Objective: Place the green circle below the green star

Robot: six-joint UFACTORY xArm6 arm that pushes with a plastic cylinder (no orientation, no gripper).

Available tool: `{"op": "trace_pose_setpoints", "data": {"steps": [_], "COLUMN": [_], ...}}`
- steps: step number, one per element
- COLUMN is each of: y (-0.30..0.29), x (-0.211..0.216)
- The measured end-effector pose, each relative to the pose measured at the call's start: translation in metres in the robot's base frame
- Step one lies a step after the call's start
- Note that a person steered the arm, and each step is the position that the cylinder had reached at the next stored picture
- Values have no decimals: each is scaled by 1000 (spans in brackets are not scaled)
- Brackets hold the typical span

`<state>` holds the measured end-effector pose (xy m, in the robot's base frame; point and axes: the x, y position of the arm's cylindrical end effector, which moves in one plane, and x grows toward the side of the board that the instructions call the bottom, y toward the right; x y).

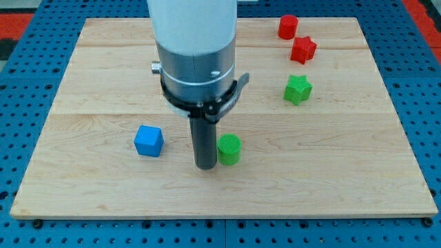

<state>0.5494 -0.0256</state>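
Wooden worktop (103, 62), pale planks, sits on a blue perforated base (21, 103). Blue cube (148, 140) lies left of centre, toward the view's bottom. Red cylinder-like block (288, 27) near the view's top right. Red star-like block (303, 49) just below it and slightly right, close but apart. Blue cube is well apart from both reds.

2 green blocks (229, 149) (298, 89), 2 red (288, 27) (303, 49), 1 blue (148, 140).
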Motion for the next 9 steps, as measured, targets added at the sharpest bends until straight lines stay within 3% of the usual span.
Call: {"op": "trace_pose_setpoints", "data": {"steps": [2, 4, 5, 7, 9], "y": [26, 15, 41, 109, 110], "x": [-42, -53, -62, -71, -49]}}
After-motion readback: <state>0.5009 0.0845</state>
